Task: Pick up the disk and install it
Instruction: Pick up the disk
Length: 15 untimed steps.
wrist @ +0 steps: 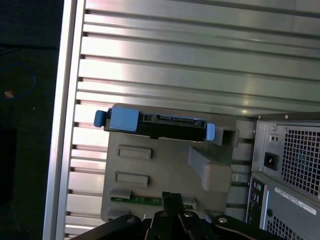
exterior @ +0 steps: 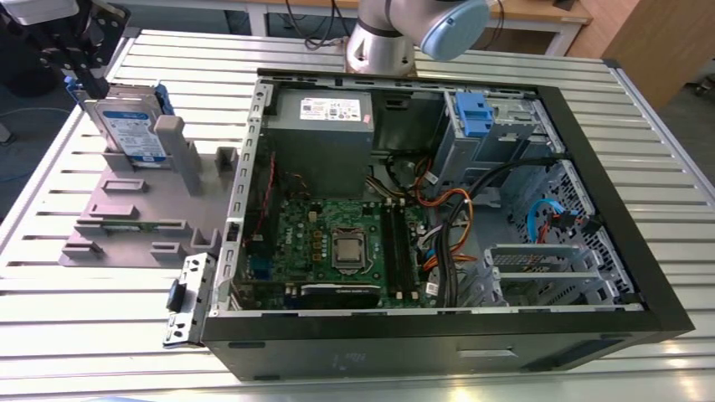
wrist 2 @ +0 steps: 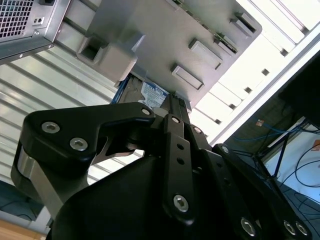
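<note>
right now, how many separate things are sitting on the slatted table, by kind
grey stand: 1
disk: 1, upright in the grey stand
open computer case: 1
memory module: 1, in the grey stand
total: 4, all on the slatted table

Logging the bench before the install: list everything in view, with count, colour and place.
disk: one, silver with blue bracket, upright in the stand, exterior view's left
stand: one, grey, on the table beside the computer case
memory module: one, green, in the stand
computer case: one, black, open, on the table
motherboard: one, green, inside the computer case
table: one, silver slatted, under everything
arm: one, grey with blue cap, beyond the computer case
end effector: one, black, above the disk
</note>
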{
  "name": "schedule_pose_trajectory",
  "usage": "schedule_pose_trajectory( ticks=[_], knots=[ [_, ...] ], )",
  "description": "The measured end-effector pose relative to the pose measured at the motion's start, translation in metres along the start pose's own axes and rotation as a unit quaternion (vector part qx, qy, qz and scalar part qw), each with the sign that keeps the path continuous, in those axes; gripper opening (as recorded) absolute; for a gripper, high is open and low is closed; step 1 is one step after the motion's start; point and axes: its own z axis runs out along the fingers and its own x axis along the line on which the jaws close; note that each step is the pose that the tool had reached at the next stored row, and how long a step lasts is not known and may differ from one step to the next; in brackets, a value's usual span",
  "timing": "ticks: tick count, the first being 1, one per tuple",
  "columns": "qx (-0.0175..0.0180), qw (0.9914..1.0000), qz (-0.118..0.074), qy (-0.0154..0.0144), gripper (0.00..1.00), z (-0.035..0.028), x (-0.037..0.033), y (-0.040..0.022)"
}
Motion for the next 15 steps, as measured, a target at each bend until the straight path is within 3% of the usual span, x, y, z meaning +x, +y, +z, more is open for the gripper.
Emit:
schedule_pose_trajectory(
  ticks=[15],
  knots=[
    [-0.0003, 0.99993, -0.012, -0.0001, 0.11, 0.0000, 0.0000, 0.0000]
  ],
)
